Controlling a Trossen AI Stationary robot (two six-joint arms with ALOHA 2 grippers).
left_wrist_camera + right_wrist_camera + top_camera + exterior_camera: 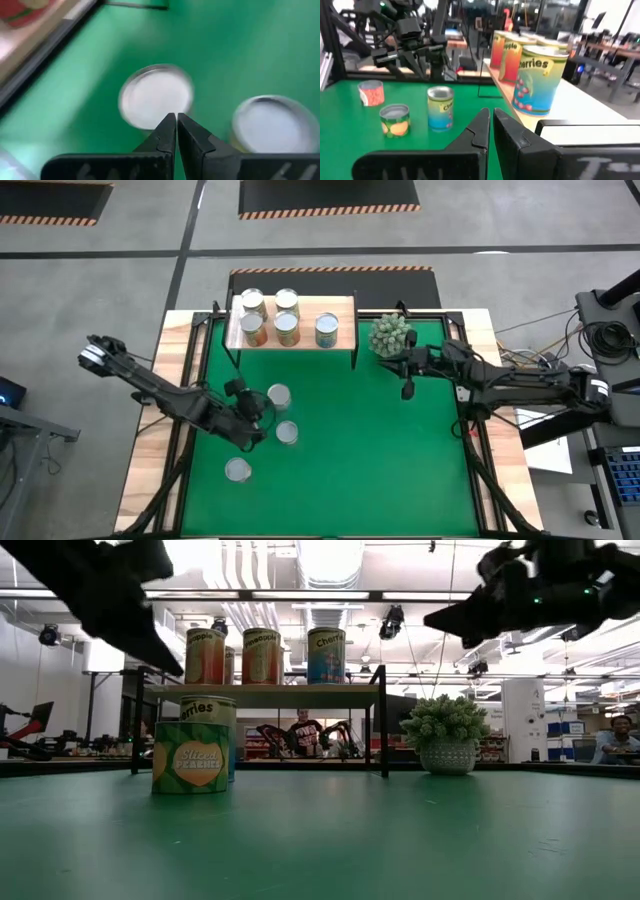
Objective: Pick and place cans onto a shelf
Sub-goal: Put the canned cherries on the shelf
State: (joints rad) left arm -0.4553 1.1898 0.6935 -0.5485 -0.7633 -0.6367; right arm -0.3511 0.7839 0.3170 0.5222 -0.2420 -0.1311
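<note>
The high view is showing the whole layout: five cans (287, 318) are standing on the wooden shelf (340, 308) at the bench's 12 o'clock edge, and three more cans (279, 396) are sitting on the green bench (380, 460) towards 8 o'clock from the centre, all presenting round silver tops from above. The low view is giving what the top-down one cannot, the labels: a green-and-orange can (190, 757) in front is reading "Sliced Peaches", a blue can just behind it is showing "...rries", and on the shelf a can (326, 655) is reading "Cher...". The right wrist view is showing a shelf can (538, 80) lettered "cherries" with red fruit on a blue-to-yellow label.

The left end effector (252, 418) is hovering among the three loose cans, with its fingers (167, 131) pressed together and gripping nothing; its wrist view is looking down on two silver lids. The right end effector (407, 391) is hanging at about 2 o'clock, just beside the spiky potted plant (390, 335), its fingers (481, 127) likewise closed on nothing. People are sitting in the room behind the bench.
</note>
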